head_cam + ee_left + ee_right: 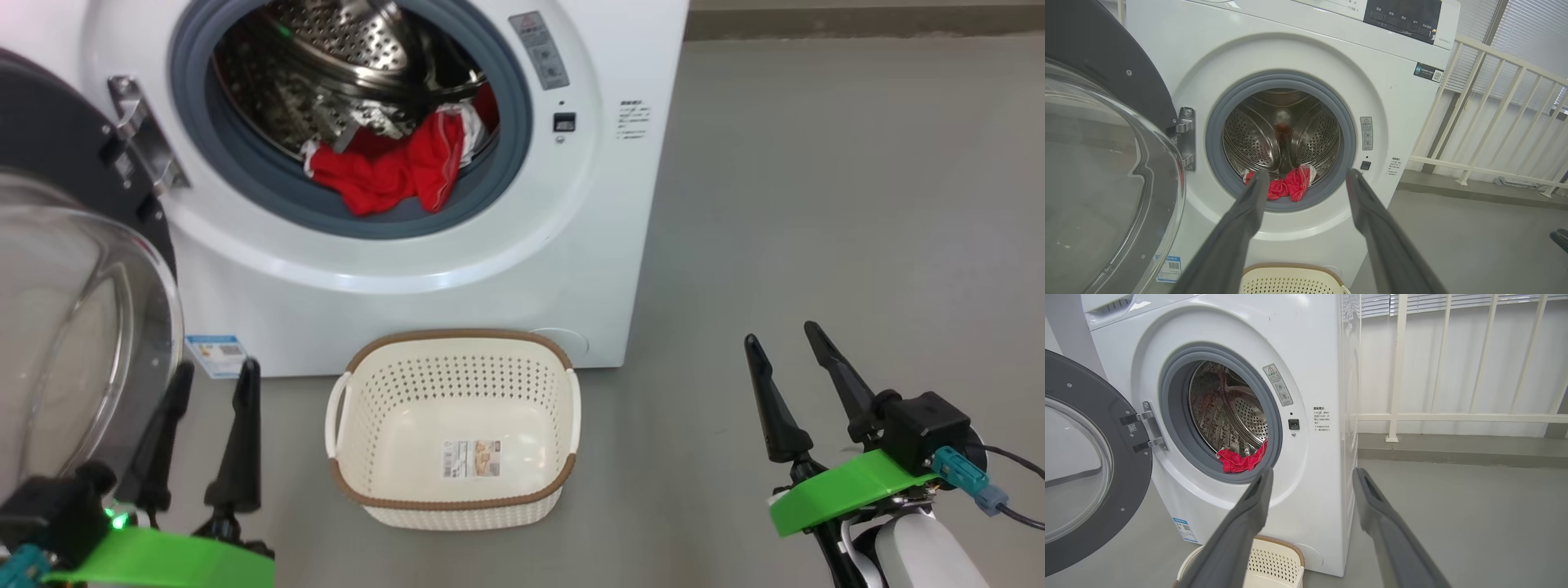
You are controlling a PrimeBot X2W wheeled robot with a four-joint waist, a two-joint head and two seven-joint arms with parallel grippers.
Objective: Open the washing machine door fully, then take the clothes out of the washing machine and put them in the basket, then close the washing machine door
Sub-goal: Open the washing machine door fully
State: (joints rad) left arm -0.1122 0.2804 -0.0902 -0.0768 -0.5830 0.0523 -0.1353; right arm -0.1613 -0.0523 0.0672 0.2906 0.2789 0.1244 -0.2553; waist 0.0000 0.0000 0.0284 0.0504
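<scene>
The washing machine (457,269) (1396,102) (1314,367) stands ahead with its door (73,269) (1098,163) (1081,469) swung wide open to the left. Red clothes (384,167) (1286,188) (1239,460) with white trim lie at the front of the steel drum, draped over the grey rubber ring. The cream basket (453,429) (1290,279) (1274,565) sits empty on the floor below the opening. My left gripper (214,374) (1306,175) is open beside the door glass, left of the basket. My right gripper (786,341) (1312,475) is open, right of the basket, holding nothing.
Grey floor (816,204) spreads to the right of the machine. A cream railing (1502,122) (1453,416) runs along the wall behind and right of it. The open door's glass bowl bulges close to my left arm.
</scene>
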